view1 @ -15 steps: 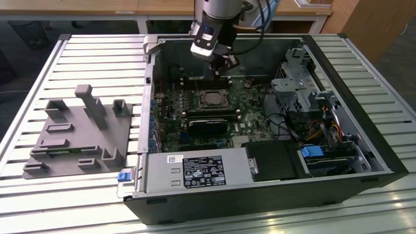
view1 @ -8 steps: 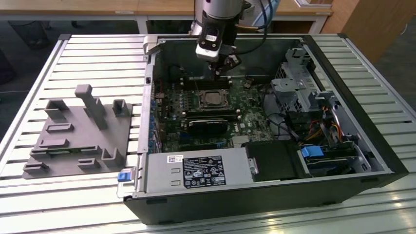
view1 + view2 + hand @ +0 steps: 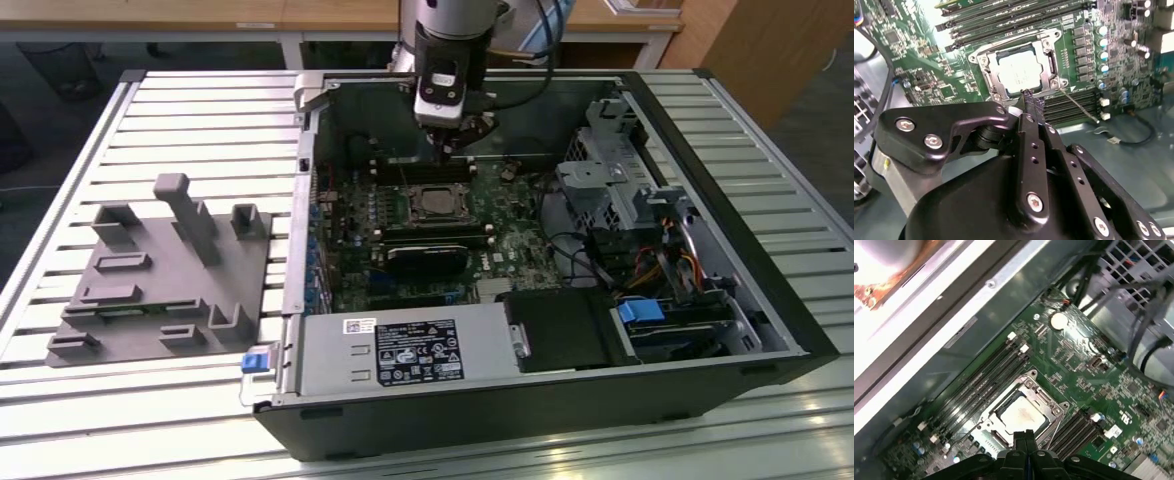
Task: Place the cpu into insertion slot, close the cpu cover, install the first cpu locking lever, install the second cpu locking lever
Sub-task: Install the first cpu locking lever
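My gripper [image 3: 1031, 97] has its jaws pressed together and holds nothing, hanging just above the edge of the insertion slot [image 3: 1051, 62]. The cpu [image 3: 1017, 70] lies flat in the slot, and the cpu cover [image 3: 985, 61] is down around it, on the green board.

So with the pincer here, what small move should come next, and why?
Probably ease the shut pincer toward the thin locking lever jutting out beside the socket and press it down: the cpu already sits under the closed cpu cover, and that lever looks unlatched.
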### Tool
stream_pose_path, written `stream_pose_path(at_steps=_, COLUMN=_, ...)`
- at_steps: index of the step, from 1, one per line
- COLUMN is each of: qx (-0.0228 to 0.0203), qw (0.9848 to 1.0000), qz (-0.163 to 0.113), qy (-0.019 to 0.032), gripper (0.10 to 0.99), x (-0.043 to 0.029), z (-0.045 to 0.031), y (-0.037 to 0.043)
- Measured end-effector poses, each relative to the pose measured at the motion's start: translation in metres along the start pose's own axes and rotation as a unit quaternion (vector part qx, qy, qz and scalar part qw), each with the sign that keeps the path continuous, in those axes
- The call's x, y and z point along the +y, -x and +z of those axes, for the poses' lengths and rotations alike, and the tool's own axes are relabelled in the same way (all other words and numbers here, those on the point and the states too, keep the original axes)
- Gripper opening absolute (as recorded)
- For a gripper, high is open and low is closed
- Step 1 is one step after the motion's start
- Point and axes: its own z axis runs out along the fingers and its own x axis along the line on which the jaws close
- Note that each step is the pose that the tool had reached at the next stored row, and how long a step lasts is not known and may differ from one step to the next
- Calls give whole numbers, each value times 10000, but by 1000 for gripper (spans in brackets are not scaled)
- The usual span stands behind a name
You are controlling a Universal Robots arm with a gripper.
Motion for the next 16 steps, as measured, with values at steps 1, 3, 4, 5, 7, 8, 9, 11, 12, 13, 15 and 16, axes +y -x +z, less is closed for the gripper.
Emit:
stream_pose_path(at_steps=1, qx=2, qw=10000, qz=-66, qy=-1, gripper=106, x=0, z=0, y=0)
stream_pose_path(at_steps=3, qx=6, qw=9998, qz=-194, qy=-2, gripper=106, x=0, z=0, y=0)
stream_pose_path(at_steps=4, qx=8, qw=9997, qz=-260, qy=-2, gripper=106, x=0, z=0, y=0)
stream_pose_path(at_steps=5, qx=9, qw=9995, qz=-320, qy=-3, gripper=106, x=-1, z=0, y=0)
stream_pose_path(at_steps=7, qx=13, qw=9990, qz=-438, qy=-4, gripper=106, x=-1, z=0, y=1)
stream_pose_path(at_steps=8, qx=15, qw=9987, qz=-502, qy=-4, gripper=106, x=-1, z=0, y=1)
stream_pose_path(at_steps=9, qx=17, qw=9984, qz=-566, qy=-5, gripper=106, x=-1, z=0, y=1)
stream_pose_path(at_steps=11, qx=21, qw=9975, qz=-711, qy=-6, gripper=106, x=-1, z=0, y=1)
stream_pose_path(at_steps=12, qx=23, qw=9968, qz=-796, qy=-7, gripper=106, x=-1, z=0, y=1)
stream_pose_path(at_steps=13, qx=26, qw=9961, qz=-885, qy=-8, gripper=106, x=-1, z=0, y=1)
stream_pose_path(at_steps=15, qx=31, qw=9942, qz=-1072, qy=-10, gripper=106, x=-1, z=0, y=1)
stream_pose_path(at_steps=16, qx=34, qw=9932, qz=-1162, qy=-11, gripper=106, x=-1, z=0, y=1)
